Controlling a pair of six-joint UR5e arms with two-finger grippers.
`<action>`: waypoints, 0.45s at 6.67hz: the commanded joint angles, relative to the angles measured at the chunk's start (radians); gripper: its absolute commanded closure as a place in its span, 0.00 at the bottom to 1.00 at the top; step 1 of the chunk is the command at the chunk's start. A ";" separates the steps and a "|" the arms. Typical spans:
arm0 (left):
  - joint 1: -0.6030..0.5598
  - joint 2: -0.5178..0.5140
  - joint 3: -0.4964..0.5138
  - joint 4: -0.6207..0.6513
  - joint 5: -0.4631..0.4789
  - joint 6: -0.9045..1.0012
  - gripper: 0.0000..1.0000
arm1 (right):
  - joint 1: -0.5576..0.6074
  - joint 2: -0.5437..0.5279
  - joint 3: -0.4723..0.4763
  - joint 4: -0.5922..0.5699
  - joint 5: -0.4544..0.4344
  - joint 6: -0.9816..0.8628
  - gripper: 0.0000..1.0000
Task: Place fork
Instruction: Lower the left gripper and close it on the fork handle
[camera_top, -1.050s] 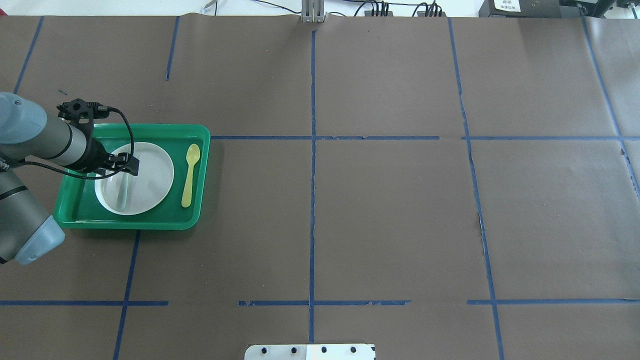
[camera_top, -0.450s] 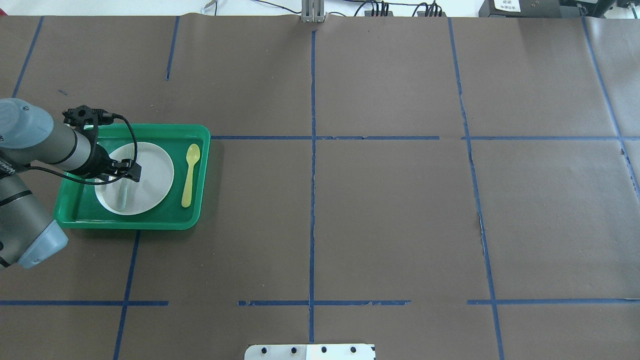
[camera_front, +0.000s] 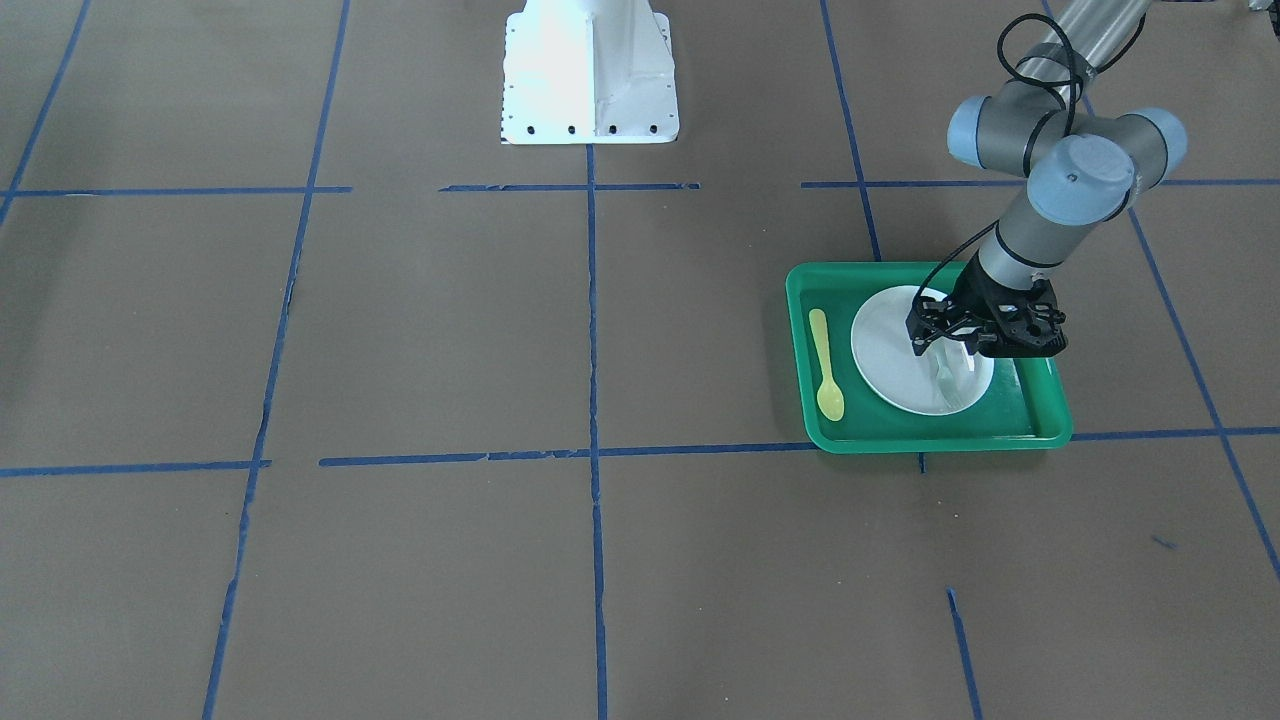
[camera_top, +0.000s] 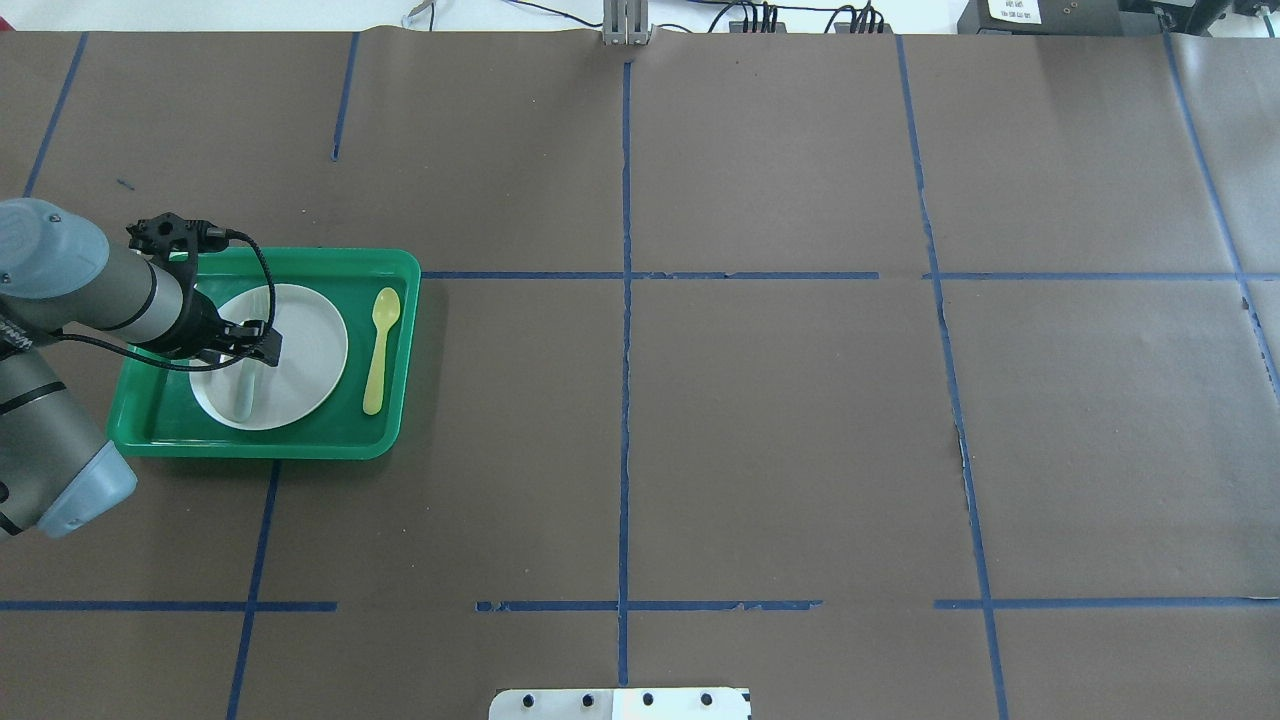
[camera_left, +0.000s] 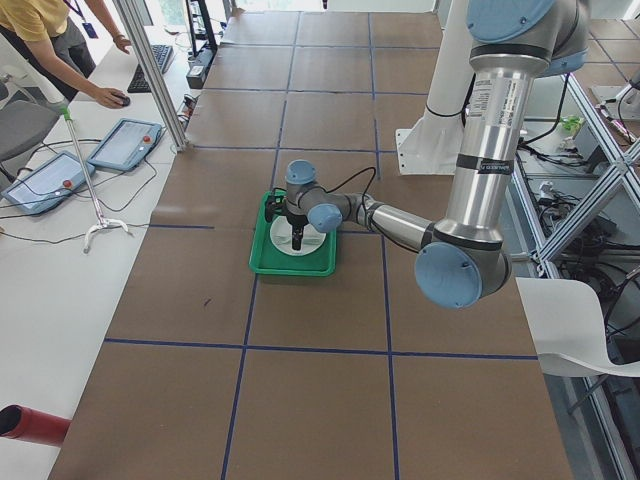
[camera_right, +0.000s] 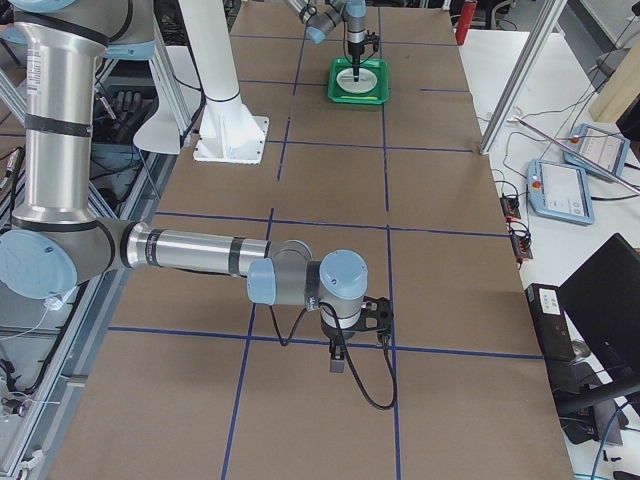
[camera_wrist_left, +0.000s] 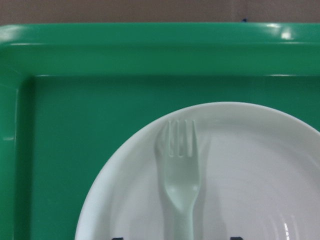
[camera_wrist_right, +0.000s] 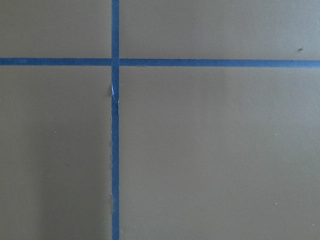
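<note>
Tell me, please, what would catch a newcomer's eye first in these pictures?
The bright green tray on the robot's left side stands out, holding a white plate with a yellow spoon beside it. The left gripper hovers open over the plate, where a pale plastic fork lies.

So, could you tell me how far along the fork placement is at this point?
Looks done: the fork lies flat on the white plate inside the green tray. In hand: nothing. The left gripper hangs open over the handle, with a fingertip on either side and neither touching it. Left: probably only lifting the arm away, unless the fork is meant to go elsewhere.
</note>
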 joint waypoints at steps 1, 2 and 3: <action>0.005 0.000 0.000 0.000 0.000 -0.002 0.25 | 0.000 0.000 0.000 0.000 0.000 -0.001 0.00; 0.007 0.000 0.000 0.002 0.000 0.000 0.34 | 0.000 0.000 0.000 0.000 0.000 0.000 0.00; 0.007 0.000 0.000 0.002 -0.002 -0.002 0.48 | 0.000 0.000 0.000 0.000 -0.001 0.000 0.00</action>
